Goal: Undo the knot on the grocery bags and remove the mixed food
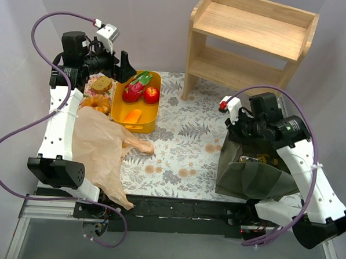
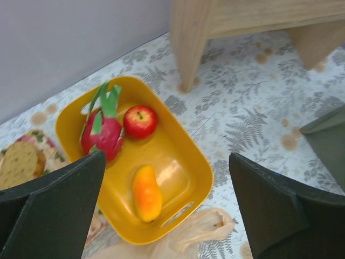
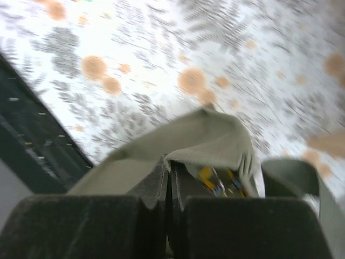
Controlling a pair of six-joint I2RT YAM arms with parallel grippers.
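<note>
The thin tan plastic bag (image 1: 102,149) lies flat at the left; its bunched handle end (image 1: 140,144) rests loose on the cloth, and I see no tied knot. A brown bread slice (image 1: 101,83) and a glazed donut (image 1: 97,102) lie beside the yellow tray (image 1: 153,114), which holds a red-and-green dragon fruit (image 2: 102,129), a red apple (image 2: 140,121) and an orange-yellow mango. My left gripper (image 1: 127,66) is open and empty above the tray. My right gripper (image 3: 170,167) is shut on the rim of the olive tote bag (image 1: 249,171). A yellow-and-blue packet (image 3: 215,181) shows inside the tote.
A wooden shelf unit (image 1: 247,37) stands at the back right, with one leg (image 2: 188,48) close to the tray. A fern-patterned cloth (image 1: 184,136) covers the table. The black front rail (image 1: 174,208) runs along the near edge.
</note>
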